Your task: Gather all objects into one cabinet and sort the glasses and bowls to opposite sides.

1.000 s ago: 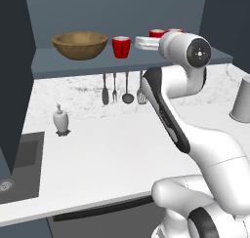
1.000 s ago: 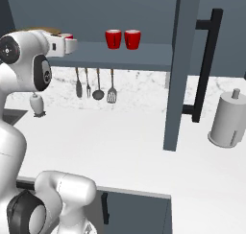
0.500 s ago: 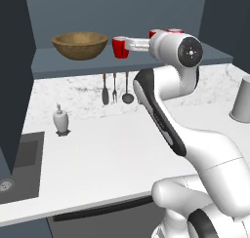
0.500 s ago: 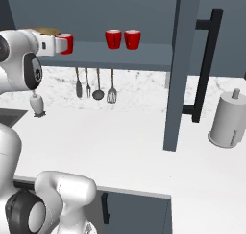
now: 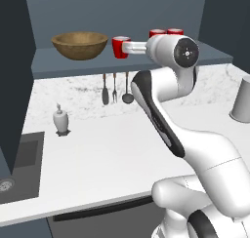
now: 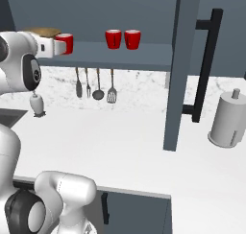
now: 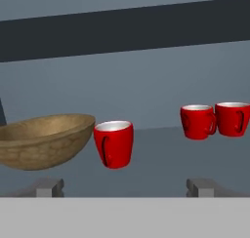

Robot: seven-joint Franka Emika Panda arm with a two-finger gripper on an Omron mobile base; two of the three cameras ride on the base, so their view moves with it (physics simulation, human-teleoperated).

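Note:
In the cabinet (image 5: 58,66), a wide brown wooden bowl (image 5: 79,44) stands at the left of the shelf (image 7: 161,154). One red cup (image 5: 119,47) stands just right of it, close to the bowl (image 7: 44,139) but not clearly touching. Two more red cups (image 5: 166,33) stand side by side farther right and deeper in; the right base view shows the pair (image 6: 122,39) too. My gripper (image 7: 125,188) is open and level with the shelf. It faces the near cup (image 7: 114,144), which stands a short way ahead of the gap between the fingertips (image 7: 49,187).
An open cabinet door (image 6: 185,70) with a black handle juts out at the right. Below the shelf hang several metal utensils (image 5: 114,88). A soap dispenser (image 5: 60,120) and a sink (image 5: 19,159) are at the left, a paper-towel holder (image 6: 228,120) at the right.
The arm has swung left and the hand has reached out along the shelf up to the near red cup. The cups and the bowl have not moved. The jaws stay open.

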